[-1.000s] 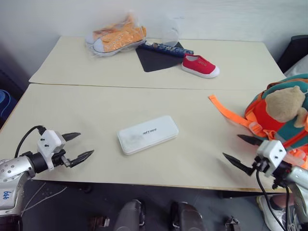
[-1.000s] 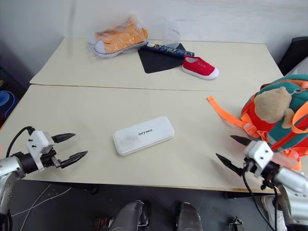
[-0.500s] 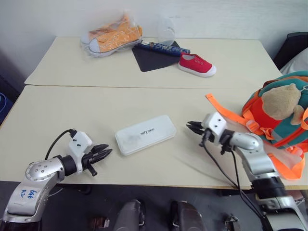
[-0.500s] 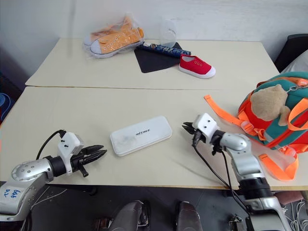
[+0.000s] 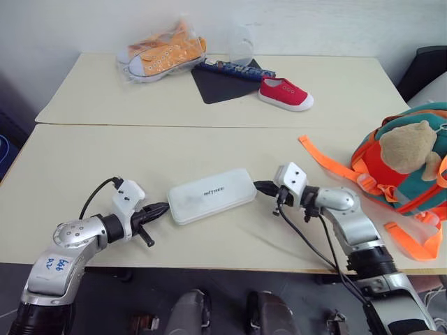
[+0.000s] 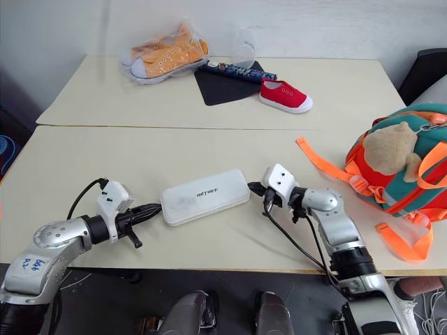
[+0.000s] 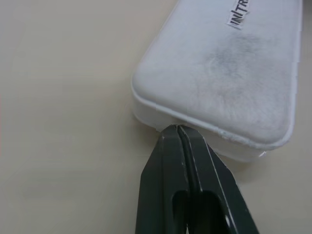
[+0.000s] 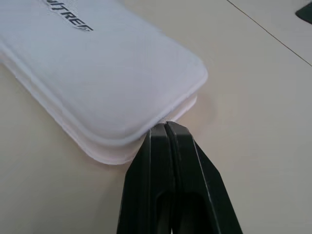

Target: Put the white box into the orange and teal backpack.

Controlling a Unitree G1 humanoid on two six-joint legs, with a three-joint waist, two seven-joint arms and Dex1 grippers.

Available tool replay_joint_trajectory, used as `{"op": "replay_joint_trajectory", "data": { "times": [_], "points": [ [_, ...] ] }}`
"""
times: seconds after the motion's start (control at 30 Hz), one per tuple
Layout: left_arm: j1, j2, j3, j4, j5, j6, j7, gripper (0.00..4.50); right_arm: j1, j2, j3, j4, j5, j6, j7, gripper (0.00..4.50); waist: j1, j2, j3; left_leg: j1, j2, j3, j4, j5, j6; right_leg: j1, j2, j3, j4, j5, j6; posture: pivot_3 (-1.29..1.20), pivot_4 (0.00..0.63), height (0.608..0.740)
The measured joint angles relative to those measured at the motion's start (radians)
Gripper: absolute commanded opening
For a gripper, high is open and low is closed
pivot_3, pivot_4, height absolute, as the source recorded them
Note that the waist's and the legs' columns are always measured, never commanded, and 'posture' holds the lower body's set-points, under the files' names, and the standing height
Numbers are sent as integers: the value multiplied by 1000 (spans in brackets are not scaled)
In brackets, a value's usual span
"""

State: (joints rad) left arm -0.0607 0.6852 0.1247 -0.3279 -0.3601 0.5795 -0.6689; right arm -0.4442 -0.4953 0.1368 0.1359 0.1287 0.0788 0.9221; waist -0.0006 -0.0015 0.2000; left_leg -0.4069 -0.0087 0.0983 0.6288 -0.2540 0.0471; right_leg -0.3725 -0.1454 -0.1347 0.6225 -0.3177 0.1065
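Left wrist view shows the left hand (image 7: 178, 127) clenched, its two black fingers pressed flat together with the tips touching the short end of the white box (image 5: 211, 195), right at the seam under the lid. The right hand (image 8: 165, 125) is clenched in the same way and meets the opposite short end. So the box lies between the two hands, pinched end to end and resting flat on the counter (image 5: 84, 160), and neither hand is grasping it with its fingers. I think the step is a squeeze lift, and to do it well both hands should press inward evenly and rise together, because the tips are narrow and the rounded plastic can slip or tilt. The orange and teal backpack (image 5: 401, 167) stands close beside the right arm, on its outer side.
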Motion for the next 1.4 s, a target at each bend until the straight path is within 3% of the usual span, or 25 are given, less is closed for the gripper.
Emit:
{"op": "replay_joint_trajectory", "data": {
  "times": [0.17, 0.47, 0.6, 0.7, 0.87, 1.0, 1.13, 1.4],
  "points": [
    [-46, -1, -40, 46, 32, -29, -28, 25, 106, -78, -20, -138, 41, 46, 72, 0, 2, 0, 0, 0, 0, 1, 0, -2, -2, 0, 0, 0, 0, 0, 0, 0, 150, 740],
    [-93, -39, -116, 79, 54, -84, -77, 25, 322, -181, -109, -366, 72, 161, 52, 0, 10, -1, 0, 0, 0, 2, 1, -3, -2, -1, -1, 1, -2, 0, 0, 0, 150, 740],
    [-109, -45, -110, 78, 31, -49, -88, 857, 378, -196, -129, -408, 74, 165, 34, 0, 11, -1, 0, 0, 1, 2, 1, -3, -3, -1, 0, 2, -2, 0, 0, 0, 150, 740],
    [-123, -17, -96, 81, 1, 29, -98, 1782, 402, -199, -149, -426, 85, 173, 17, 0, 13, -1, 0, 0, 1, 3, 1, -2, -2, -1, 0, 2, -2, 0, 0, 0, 150, 740],
    [-271, 131, -21, 195, -232, 544, -198, 3388, 410, -245, -188, -389, 84, 157, 20, 0, 17, -2, 0, 1, 2, 3, 2, -1, 0, -1, 2, 4, -1, 0, 0, 0, 150, 740],
    [-420, 112, -2, 369, -325, 810, -226, 4466, 381, -248, -177, -346, 77, 139, 32, 0, 19, -2, 0, 1, 2, 4, 3, -1, 0, -2, 4, 5, 0, 0, 0, 0, 150, 740],
    [-563, 50, -4, 516, -341, 991, -190, 4466, 322, -248, -144, -321, 78, 136, 61, 0, 26, -3, 0, 1, 2, 4, 5, -1, 0, -1, 10, 7, 4, 0, 0, 0, 150, 740],
    [-659, -60, -33, 632, -416, 1021, -71, 4466, 237, -232, -58, -244, 53, 127, 87, 0, 25, -4, 0, 1, 3, 4, 7, -1, 0, 0, 9, 12, 4, 0, 0, 0, 150, 740]
  ]
}}
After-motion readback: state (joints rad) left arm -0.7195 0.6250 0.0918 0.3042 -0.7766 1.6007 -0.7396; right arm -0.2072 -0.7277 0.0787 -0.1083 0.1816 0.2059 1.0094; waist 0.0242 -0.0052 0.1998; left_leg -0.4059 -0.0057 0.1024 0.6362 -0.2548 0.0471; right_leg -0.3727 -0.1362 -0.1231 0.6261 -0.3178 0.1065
